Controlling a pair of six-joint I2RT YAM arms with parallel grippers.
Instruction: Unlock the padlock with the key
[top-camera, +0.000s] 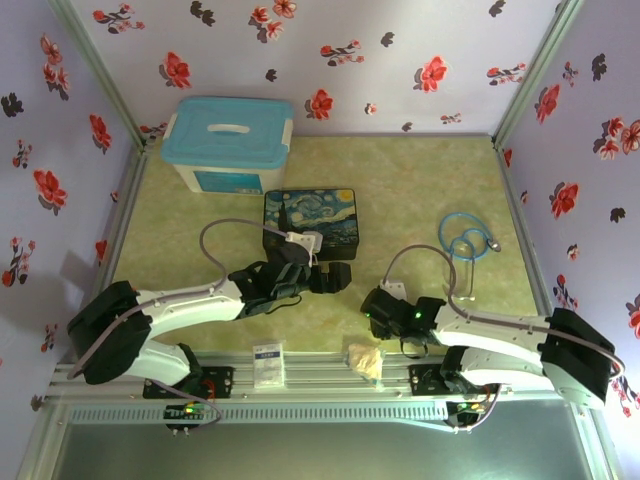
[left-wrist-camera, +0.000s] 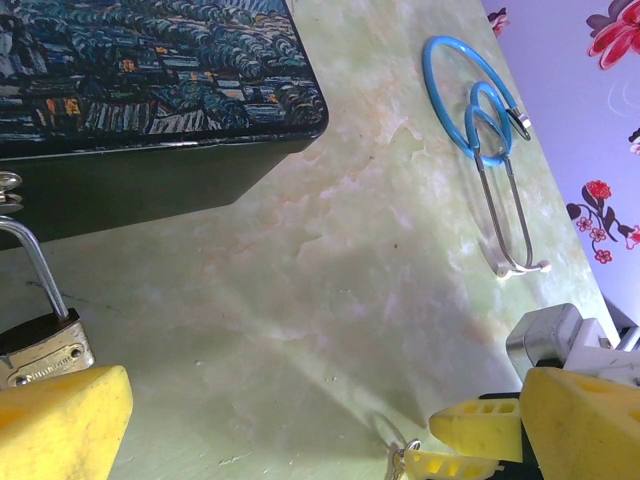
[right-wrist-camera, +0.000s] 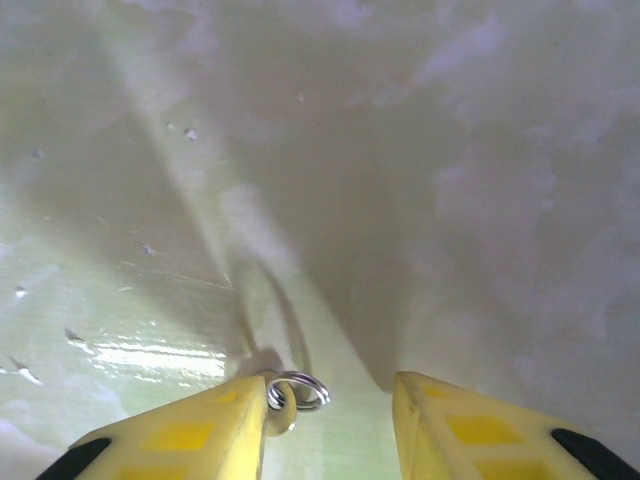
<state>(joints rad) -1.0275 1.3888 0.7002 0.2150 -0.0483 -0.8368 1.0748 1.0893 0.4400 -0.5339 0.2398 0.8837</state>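
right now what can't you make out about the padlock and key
Key: cut off by the bottom edge in left wrist view; in right wrist view its blade sits behind a right hand finger.
Padlock: left wrist view, lower body behind a left hand finger; keyhole hidden.
Top view: both too small to pick out.

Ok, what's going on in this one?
Two arms are on a padlock-and-key job. The right gripper is low over the green table, its fingers apart around the key ring, which sits against one finger and is not yet clamped. The left gripper hovers wide open next to the padlock, which lies close to the starry-night box.
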